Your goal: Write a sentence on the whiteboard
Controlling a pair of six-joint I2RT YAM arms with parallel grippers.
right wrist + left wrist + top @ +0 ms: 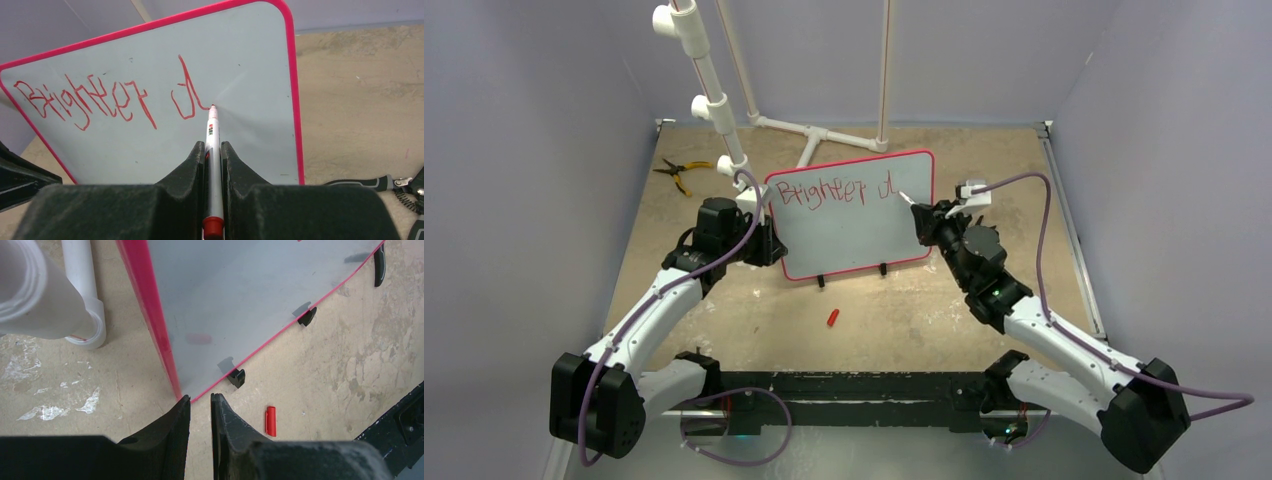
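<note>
Pinching 1 white marker (213, 131) between both fingers, the right gripper (213, 146) sets the red tip against the whiteboard (250, 55), right at the tail of the last stroke. A small printed label sits on the barrel, too tiny to read; the butt end is red. The sentence (85, 100) is 1 row of thin, shaky red lettering along the top of the board. It reads roughly "Brighter", then a lone "d". The board is white with a thin red frame and rounded corners, standing near the middle of the table (904, 310). 2 black feet (236, 377) show along its bottom edge in the left wrist view. The left gripper (200, 399) sits at the board's lower left corner, fingers drawn near together with a slim gap; whether they nip the frame cannot be told. 1 red cap (270, 421) lies on the table in front of the board. 1 pair of yellow-handled pliers (676, 172) lies behind its left side.
</note>
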